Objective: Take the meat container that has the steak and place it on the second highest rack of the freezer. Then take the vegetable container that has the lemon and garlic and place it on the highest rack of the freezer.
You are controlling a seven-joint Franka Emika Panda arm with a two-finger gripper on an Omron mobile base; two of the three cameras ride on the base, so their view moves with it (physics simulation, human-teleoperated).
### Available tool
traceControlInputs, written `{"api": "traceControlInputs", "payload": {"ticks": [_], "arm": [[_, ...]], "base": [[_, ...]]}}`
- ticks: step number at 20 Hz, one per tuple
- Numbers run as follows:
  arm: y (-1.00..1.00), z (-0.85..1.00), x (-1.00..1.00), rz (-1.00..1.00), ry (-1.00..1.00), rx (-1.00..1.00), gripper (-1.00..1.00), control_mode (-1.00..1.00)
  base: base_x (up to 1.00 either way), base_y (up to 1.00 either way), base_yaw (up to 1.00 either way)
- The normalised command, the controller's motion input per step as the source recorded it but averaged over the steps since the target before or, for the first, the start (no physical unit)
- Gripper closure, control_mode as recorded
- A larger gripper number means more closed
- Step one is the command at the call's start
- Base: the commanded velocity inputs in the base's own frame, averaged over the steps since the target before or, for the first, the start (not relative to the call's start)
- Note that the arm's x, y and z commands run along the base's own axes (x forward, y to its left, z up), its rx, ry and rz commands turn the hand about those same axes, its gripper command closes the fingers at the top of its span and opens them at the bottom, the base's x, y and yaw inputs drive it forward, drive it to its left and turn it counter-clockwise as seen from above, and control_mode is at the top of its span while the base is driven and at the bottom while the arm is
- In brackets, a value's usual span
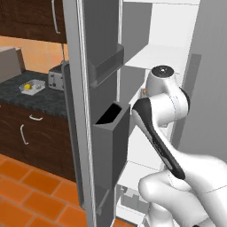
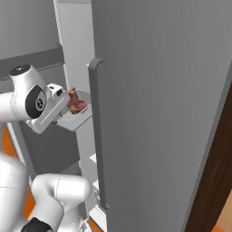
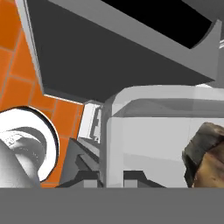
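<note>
Brown-red steak (image 2: 77, 105) lies in its pale meat container (image 2: 74, 118), at three o'clock of the gripper (image 2: 58, 105); grip state unclear.

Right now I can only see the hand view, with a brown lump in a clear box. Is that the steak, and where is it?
Observer: Yes, that's the steak. The right base view shows its meat container up at the tool, by the white inside of the open freezer.
Operator: Where's the lemon?
Observer: In the left base view, the lemon sits in its vegetable container on the dark counter.
Operator: Anything next to it?
Observer: A toaster stands beside it.
</note>
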Motion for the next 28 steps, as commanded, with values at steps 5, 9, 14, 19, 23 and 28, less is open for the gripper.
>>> {"api": "traceControlInputs", "payload": {"ticks": [5,9,14,19,23,28], "arm": [[-0.11,-0.45,0.68,-0.01,0.00,-0.01,1.00,-1.00],[-0.34,-0.20,0.63,-0.04,0.00,0.00,1.00,-1.00],[-0.29,-0.17,0.66,-0.09,0.00,0.00,1.00,-1.00],[0.00,-0.37,0.60,-0.05,-0.04,-0.02,1.00,-1.00],[-0.01,-0.19,0.59,-0.04,-0.09,0.00,1.00,-1.00],[-0.07,-0.31,0.62,-0.03,-0.05,0.00,1.00,-1.00]], "base": [[0.00,0.00,0.00],[0.00,0.00,0.00],[0.00,0.00,0.00],[0.00,0.00,0.00],[0.00,0.00,0.00],[0.00,0.00,0.00]]}}
